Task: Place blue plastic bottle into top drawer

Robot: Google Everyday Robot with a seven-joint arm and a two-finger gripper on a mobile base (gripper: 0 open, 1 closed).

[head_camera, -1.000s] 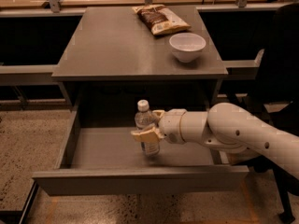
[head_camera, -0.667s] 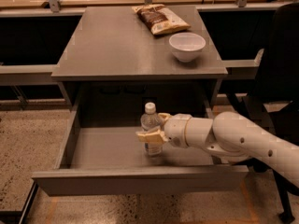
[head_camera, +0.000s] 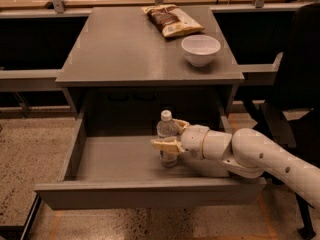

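Note:
The blue plastic bottle (head_camera: 166, 132), clear with a white cap, stands upright inside the open top drawer (head_camera: 150, 194), its base on or just above the drawer floor near the middle. My gripper (head_camera: 170, 136) reaches in from the right, low inside the drawer. Its cream fingers (head_camera: 164, 145) are open around the bottle's middle, one in front and one behind. My white arm (head_camera: 250, 151) crosses the drawer's right side.
On the grey desk top (head_camera: 125, 49) above the drawer are a white bowl (head_camera: 200, 49) at the right and a chip bag (head_camera: 172, 20) at the back. A black chair (head_camera: 300, 84) stands to the right. Speckled floor lies on the left.
My gripper has carried the bottle a little to the right inside the drawer. The bottle stays upright between the fingers.

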